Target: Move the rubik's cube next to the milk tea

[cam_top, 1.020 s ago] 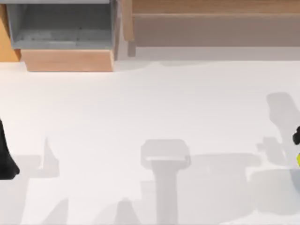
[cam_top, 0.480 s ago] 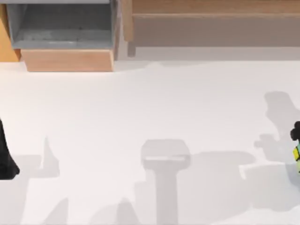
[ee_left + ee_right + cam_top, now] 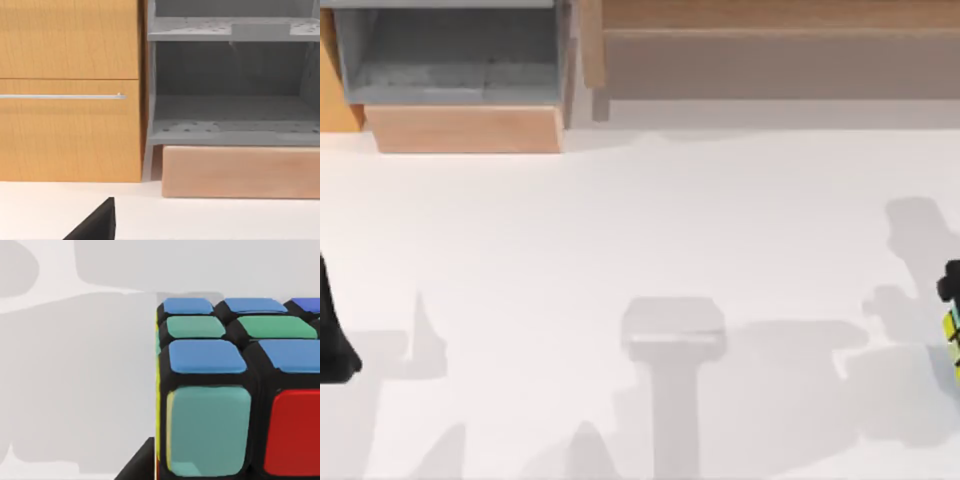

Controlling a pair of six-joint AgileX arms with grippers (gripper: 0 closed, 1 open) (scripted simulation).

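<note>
Rubik's cube (image 3: 952, 335) is at the white table's (image 3: 640, 240) right edge, held by the right gripper (image 3: 951, 285). Left arm (image 3: 332, 335) parked at left edge.

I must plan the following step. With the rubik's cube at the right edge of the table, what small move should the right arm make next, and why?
Probably carry the rubik's cube inward, toward the table's middle. In the top view it sits at the far right edge in the right hand, and the right wrist view has it very close. No milk tea is visible, so the exact goal spot cannot be told. The left hand rests at the left edge.
</note>
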